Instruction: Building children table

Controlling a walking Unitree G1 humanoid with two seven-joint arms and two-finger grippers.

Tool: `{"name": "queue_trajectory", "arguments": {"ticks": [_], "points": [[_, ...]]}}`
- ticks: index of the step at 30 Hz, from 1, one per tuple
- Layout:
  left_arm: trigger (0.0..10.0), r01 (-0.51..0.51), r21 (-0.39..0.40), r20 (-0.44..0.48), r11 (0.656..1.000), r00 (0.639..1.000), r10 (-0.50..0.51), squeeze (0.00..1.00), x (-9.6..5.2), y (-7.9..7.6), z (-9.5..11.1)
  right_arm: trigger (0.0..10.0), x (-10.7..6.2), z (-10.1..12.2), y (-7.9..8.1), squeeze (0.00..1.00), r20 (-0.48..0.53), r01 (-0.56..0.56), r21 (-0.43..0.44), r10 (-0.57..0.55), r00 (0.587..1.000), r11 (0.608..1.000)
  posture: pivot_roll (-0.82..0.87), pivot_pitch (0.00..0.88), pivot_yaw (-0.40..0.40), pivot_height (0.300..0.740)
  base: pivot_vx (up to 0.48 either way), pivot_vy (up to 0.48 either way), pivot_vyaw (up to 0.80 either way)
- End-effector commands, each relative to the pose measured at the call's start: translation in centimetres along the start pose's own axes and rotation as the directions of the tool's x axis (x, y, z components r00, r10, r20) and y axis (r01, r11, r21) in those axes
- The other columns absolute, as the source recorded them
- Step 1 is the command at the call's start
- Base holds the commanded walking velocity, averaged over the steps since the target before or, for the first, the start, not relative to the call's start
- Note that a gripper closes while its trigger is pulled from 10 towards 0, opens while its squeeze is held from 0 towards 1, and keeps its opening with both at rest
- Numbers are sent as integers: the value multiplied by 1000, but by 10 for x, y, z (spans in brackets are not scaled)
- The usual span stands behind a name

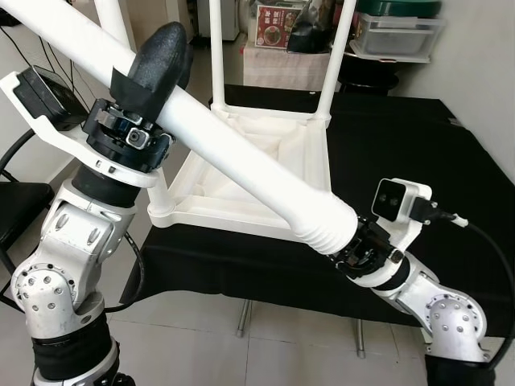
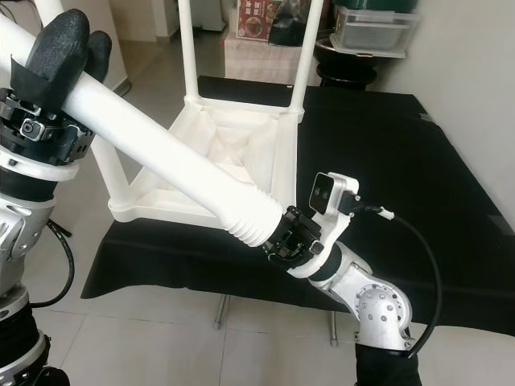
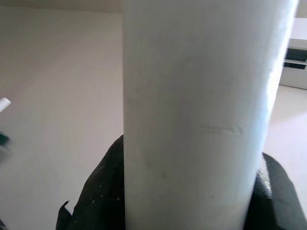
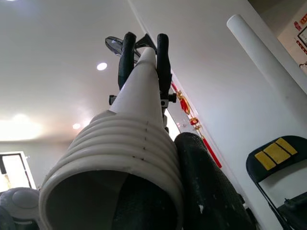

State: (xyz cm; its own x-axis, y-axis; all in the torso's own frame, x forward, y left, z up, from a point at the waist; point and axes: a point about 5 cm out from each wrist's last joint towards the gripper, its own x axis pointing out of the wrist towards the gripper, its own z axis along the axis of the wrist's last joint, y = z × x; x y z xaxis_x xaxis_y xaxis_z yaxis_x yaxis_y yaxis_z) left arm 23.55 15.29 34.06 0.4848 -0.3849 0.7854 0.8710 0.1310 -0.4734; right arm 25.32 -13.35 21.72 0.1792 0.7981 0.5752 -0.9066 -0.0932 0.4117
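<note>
Both tools hold one loose white table leg, which slants across the scene from upper left to lower right. Our left tool is clamped around the leg's upper stretch, its black fingers wrapped over the tube; the leg's top end is cut off by the frame edge. In the left wrist view the tube hides the middle half or so, with black finger pads showing at either side of it.

Moving right, the upturned white children's table top lies underside up on the black-covered table, near its left edge. Three legs already stand upright in it; their upper ends run out of the pictures. The slanting leg hides part of the ribbed underside.

Our right tool grips the ribbed, threaded end of the leg, well above the front edge of the black table. In the right wrist view we look up along the hollow ribbed end, one black finger pressed against its side; the other finger shows inside the tube.

Behind the table sits a box with a red picture label; its writing is too small for us to read. A clear lidded storage bin stands further right.
</note>
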Motion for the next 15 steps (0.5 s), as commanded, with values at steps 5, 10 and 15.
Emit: {"name": "queue_trajectory", "arguments": {"ticks": [5, 10, 15], "points": [[0, 56, -7, 26, 998, 998, -56, 0, 2, -11, 2, 10000, -7, -7, -13, 0, -64, 130, -29, -132, 989, 991, -7, 49, -33, 740, 0, 0, 0], [0, 43, 34, 29, 998, 999, -44, 0, 4, -10, 10, 10000, -7, -5, -20, 1000, -63, 184, -31, -186, 981, 982, 2, 49, -31, 740, 0, 0, 0], [0, 33, 91, 56, 995, 998, -38, 0, 7, -11, 25, 10000, -12, -6, -23, 1000, -56, 231, -36, -233, 971, 972, 9, 47, -36, 740, 0, 0, 0]]}}
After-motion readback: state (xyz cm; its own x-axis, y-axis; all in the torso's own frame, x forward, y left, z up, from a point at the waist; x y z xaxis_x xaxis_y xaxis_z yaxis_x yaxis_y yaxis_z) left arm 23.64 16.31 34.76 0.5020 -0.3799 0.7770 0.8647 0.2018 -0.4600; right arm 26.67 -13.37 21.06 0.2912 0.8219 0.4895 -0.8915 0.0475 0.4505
